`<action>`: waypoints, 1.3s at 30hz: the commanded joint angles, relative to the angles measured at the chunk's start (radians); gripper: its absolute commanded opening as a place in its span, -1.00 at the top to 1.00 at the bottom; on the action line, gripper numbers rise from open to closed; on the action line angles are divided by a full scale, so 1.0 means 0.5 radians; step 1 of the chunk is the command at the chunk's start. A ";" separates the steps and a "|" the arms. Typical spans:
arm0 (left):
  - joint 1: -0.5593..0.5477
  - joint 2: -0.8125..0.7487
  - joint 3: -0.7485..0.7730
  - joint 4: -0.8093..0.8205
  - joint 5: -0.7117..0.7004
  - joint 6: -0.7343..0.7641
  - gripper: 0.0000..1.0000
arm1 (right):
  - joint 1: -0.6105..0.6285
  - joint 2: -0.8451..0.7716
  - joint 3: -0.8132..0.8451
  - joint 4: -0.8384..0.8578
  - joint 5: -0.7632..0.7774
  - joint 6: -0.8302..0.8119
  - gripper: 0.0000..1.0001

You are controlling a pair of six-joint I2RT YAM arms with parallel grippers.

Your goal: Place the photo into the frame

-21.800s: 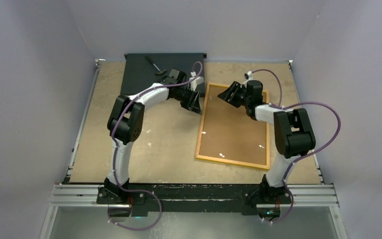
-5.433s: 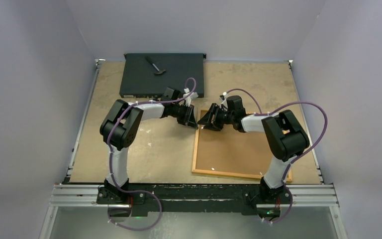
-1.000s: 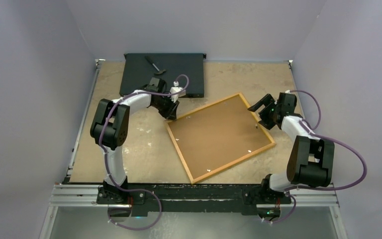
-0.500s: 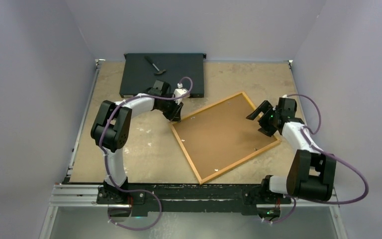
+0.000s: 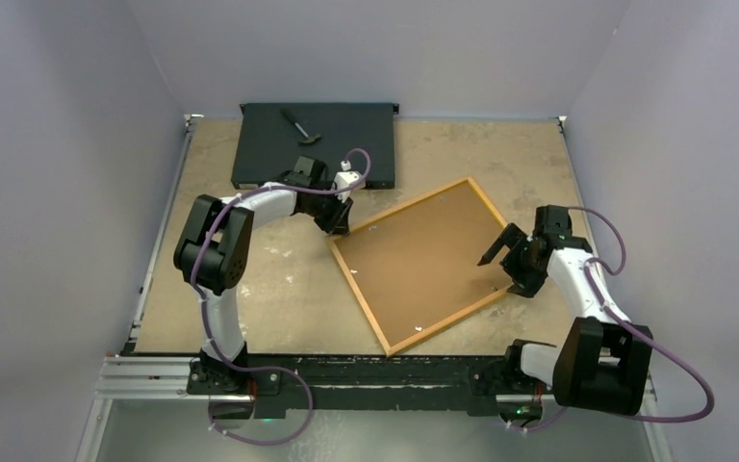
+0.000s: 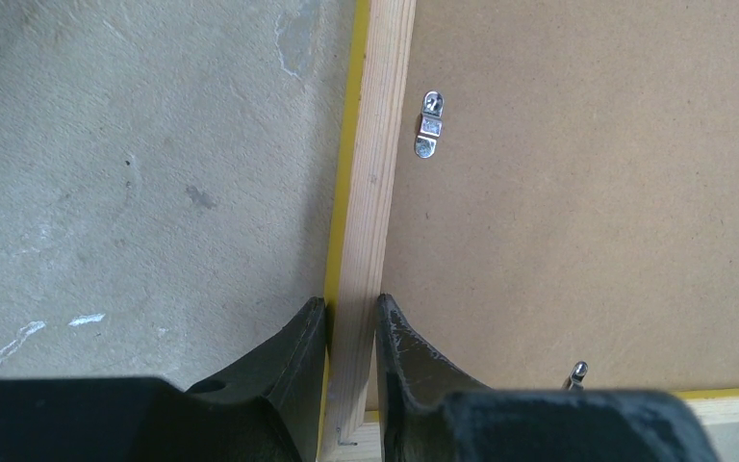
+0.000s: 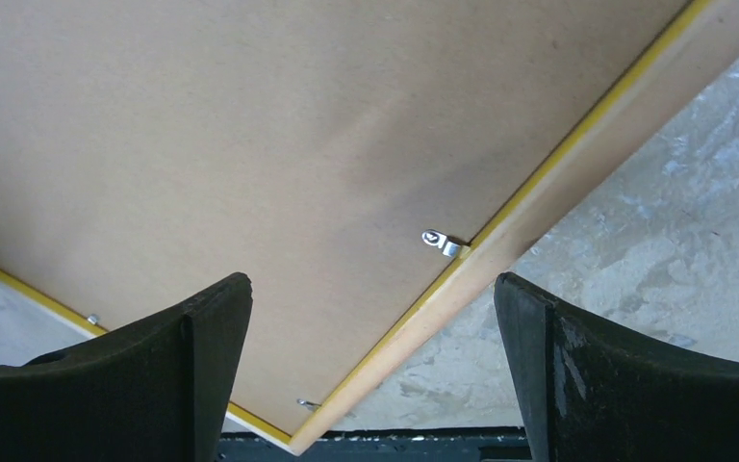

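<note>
Pinching the pale wooden rail of the large yellow-orange picture frame (image 5: 400, 211) just short of its corner, the left gripper (image 6: 351, 313) has both fingers pressed flat against the rail's two sides. This is at the upper left of the frame in the top view. The grip looks meant to anchor the frame against sliding on the worn tan table (image 5: 250, 279). The frame lies face down and skewed at centre, with its plain brown backing board (image 5: 421, 265) upward and held in by small silver turn clips (image 6: 429, 123). The right gripper (image 7: 370, 281) hangs with fingers spread wide, holding nothing, over the frame's lower right edge. One clip (image 7: 443, 241) shows between them, so it is likely lined up to turn that clip and free the board. The photo is not visible in any view, and whether it sits under the board cannot be told. A flat black box (image 5: 313, 144) rests at upper left.
</note>
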 commanded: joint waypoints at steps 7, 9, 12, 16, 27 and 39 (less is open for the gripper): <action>-0.040 -0.051 -0.080 -0.233 0.359 -0.118 0.98 | 0.002 0.007 -0.120 0.122 0.154 0.124 -0.98; -0.052 -0.048 -0.094 -0.234 0.407 -0.127 0.98 | 0.003 0.018 -0.101 0.176 0.162 0.165 -0.98; -0.090 -0.037 -0.105 -0.242 0.479 -0.136 0.97 | 0.002 0.030 -0.099 0.282 0.122 0.227 -0.97; -0.196 -0.021 -0.110 -0.228 0.599 -0.178 0.91 | 0.002 0.134 -0.041 0.363 0.128 0.287 -0.98; -0.298 -0.067 -0.182 -0.303 0.691 -0.135 0.79 | -0.001 0.009 0.137 0.170 0.346 0.269 -0.98; -0.294 -0.133 -0.207 -0.331 0.649 -0.147 0.54 | -0.012 0.061 -0.068 0.212 0.222 0.262 -0.98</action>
